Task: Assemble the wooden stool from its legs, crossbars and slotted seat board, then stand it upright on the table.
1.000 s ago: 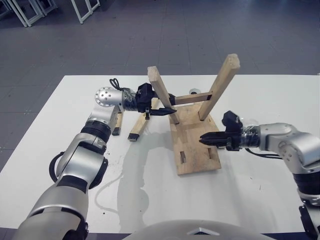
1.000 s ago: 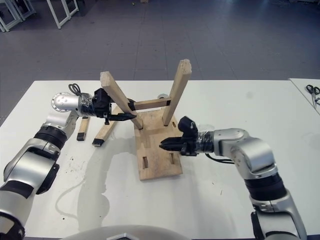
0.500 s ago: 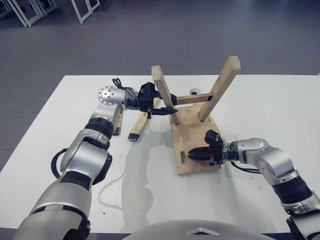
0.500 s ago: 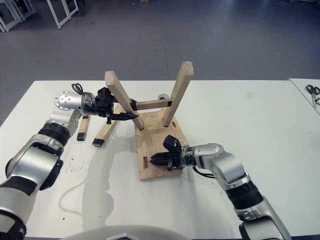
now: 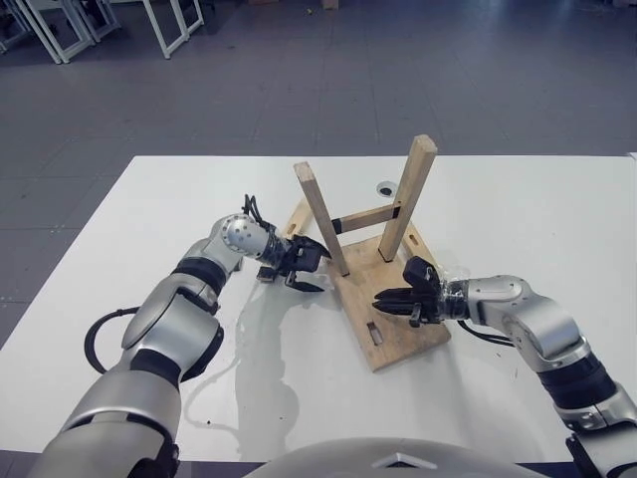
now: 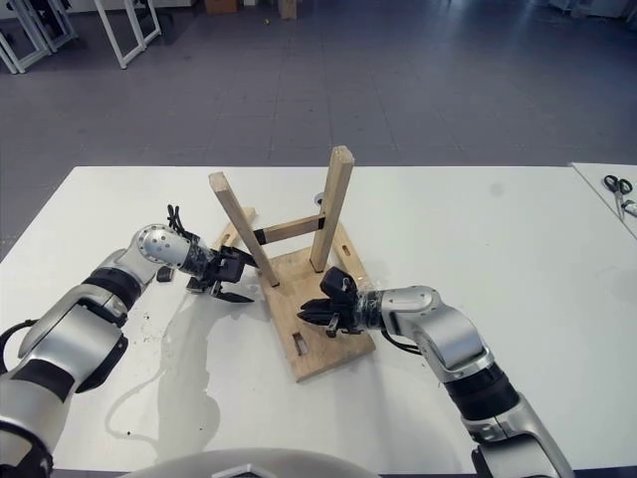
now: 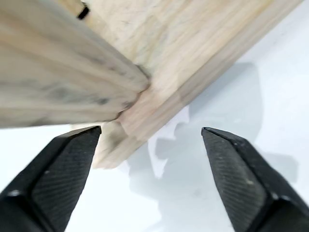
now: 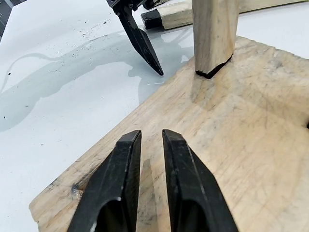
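We see the stool half built & upside down: the seat board lies flat on the white counter, skewed to its edges, w/ two legs standing up from its far half. The left leg & right leg splay apart toward their tops; one crossbar joins them at abt mid-height, w/ black marks at the joints. An empty slot shows in the board's near half.

The left pincer sits low over the counter at the board's left side, just beside the foot of the left leg; it's wide open, holding nothing. In the left wrist view the board's corner & the leg's foot lie ahead, btw. the two fingers; neither finger seems to touch the wood.

The right pincer is over the board's near half, on our side of the right leg; its fingers stand narrow, w/ only a thin gap & nothing in it. We can't tell whether the tips touch the board.

A loose wooden piece lies on the counter behind the left leg; its black-tipped end is near the left pincer. A small round thing sits farther back, beyond the crossbar; a glossy smear marks the counter nr the left arm.
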Available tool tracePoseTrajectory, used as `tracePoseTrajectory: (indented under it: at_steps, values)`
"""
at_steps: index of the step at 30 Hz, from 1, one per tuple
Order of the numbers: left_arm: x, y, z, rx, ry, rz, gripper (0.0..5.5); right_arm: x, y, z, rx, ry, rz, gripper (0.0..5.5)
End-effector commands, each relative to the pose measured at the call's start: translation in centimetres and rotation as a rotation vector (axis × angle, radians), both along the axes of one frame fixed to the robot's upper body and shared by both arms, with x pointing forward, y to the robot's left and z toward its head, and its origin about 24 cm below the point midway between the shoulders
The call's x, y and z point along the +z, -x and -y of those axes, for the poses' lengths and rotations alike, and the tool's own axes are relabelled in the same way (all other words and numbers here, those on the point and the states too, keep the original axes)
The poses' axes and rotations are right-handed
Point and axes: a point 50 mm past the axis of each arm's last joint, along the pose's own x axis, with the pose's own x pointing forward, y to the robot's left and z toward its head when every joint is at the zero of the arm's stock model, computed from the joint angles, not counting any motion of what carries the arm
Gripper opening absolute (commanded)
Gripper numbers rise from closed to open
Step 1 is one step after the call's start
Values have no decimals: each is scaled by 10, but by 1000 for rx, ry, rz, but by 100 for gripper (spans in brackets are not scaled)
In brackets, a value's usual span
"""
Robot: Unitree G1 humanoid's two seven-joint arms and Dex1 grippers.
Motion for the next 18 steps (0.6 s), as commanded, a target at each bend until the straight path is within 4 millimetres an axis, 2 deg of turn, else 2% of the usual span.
tracePoseTrajectory:
  at_steps: [1, 3, 5, 7, 9, 13, 15, 18]
  values:
    - [45, -23, -12, 61, -12, 152, 433, 9, -5, 25, -113, 20, 26, 79]
    - [69, -28, -21, 114, 78, 165, 433, 26, -17, 48, -223, 18, 82, 79]
    - [85, -27, -34, 145, 143, 174, 433, 41, -24, 64, -297, 7, 124, 79]
    - [92, -17, -58, 218, 156, 187, 433, 50, -21, 80, -341, 25, 143, 79]
    - [96, -1, -81, 374, 161, 237, 433, 50, -10, 94, -346, 71, 125, 79]
    - [123, 18, -111, 952, 421, 374, 433, 31, 37, 113, -264, 241, 5, 79]
    - [131, 33, -107, 1130, 579, 364, 417, 15, 53, 119, -209, 379, -24, 79]
    - [147, 39, -85, 1245, 734, 399, 376, -15, 54, 116, -158, 538, 24, 79]
